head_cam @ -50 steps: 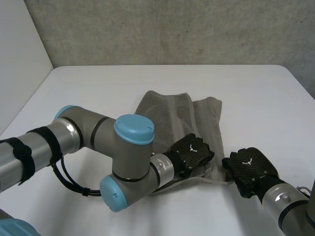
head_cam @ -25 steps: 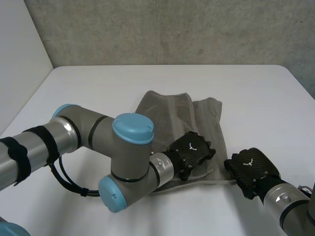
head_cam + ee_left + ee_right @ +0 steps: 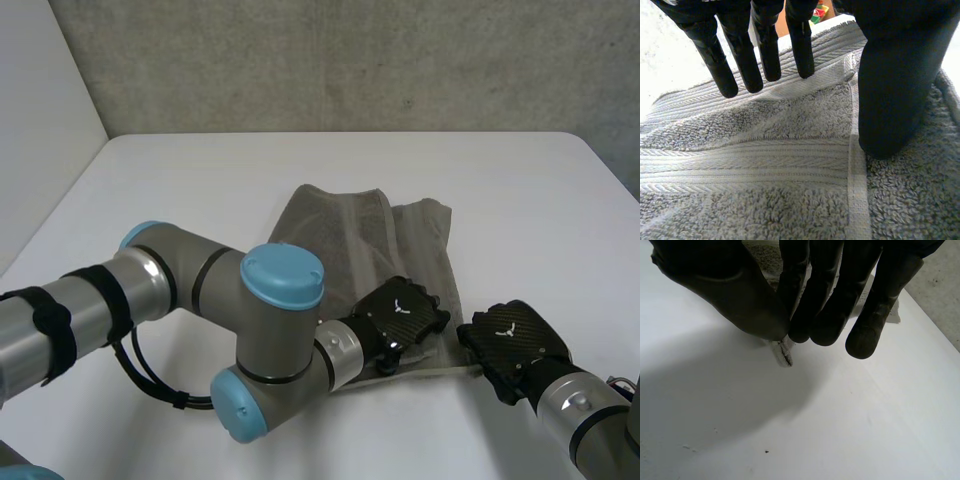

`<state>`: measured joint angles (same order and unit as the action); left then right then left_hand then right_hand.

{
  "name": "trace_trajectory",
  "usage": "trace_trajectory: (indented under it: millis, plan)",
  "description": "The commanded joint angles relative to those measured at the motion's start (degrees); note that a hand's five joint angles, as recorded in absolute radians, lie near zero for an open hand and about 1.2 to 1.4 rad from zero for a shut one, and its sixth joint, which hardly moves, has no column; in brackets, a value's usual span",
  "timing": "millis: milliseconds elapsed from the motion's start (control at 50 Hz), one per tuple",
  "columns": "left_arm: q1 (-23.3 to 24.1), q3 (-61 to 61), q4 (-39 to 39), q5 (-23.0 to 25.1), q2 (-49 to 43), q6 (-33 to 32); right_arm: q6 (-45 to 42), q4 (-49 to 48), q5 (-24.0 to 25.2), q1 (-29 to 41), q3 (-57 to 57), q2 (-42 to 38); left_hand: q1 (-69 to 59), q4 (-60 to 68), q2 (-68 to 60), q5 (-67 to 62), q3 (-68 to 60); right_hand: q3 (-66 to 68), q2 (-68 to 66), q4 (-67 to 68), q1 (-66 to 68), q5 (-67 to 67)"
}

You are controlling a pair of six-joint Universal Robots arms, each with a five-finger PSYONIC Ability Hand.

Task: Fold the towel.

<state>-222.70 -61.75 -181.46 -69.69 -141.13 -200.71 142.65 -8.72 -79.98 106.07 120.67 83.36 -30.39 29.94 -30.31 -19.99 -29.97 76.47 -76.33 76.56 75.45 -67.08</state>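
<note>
A grey towel [image 3: 372, 238] lies folded in the middle of the white table [image 3: 190, 180]. My left hand [image 3: 402, 313] rests on its near edge, close to the near right corner. In the left wrist view the fingers [image 3: 765, 50] are straight and spread over the towel [image 3: 765, 165], with the thumb [image 3: 895, 85] down on a hem seam: open. My right hand [image 3: 514, 340] is at the towel's near right corner. In the right wrist view this hand [image 3: 830, 295] pinches the towel corner [image 3: 783, 354] between thumb and fingers, just above the table.
The table's left edge meets a pale wall [image 3: 40, 120], and a grey concrete wall [image 3: 350, 60] stands behind the far edge. My left arm [image 3: 270, 330] lies across the near left of the table. Bare tabletop [image 3: 840, 430] lies under the right hand.
The left arm has shifted right and the left hand has slid toward the near right corner, its fingers straightening. The right hand's fingers have closed on the corner.
</note>
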Motion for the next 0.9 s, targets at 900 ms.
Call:
trace_trajectory:
  millis: [900]
  plan:
    - [-32.6, -39.0, -14.9, -31.1, 31.2, 2.2, 0.2, -0.4, -0.2, 0.5, -1.4, -0.6, -49.6, 50.1, -49.7, -50.0, -50.0, 3.5, -3.7, 3.4, 4.6, -2.9]
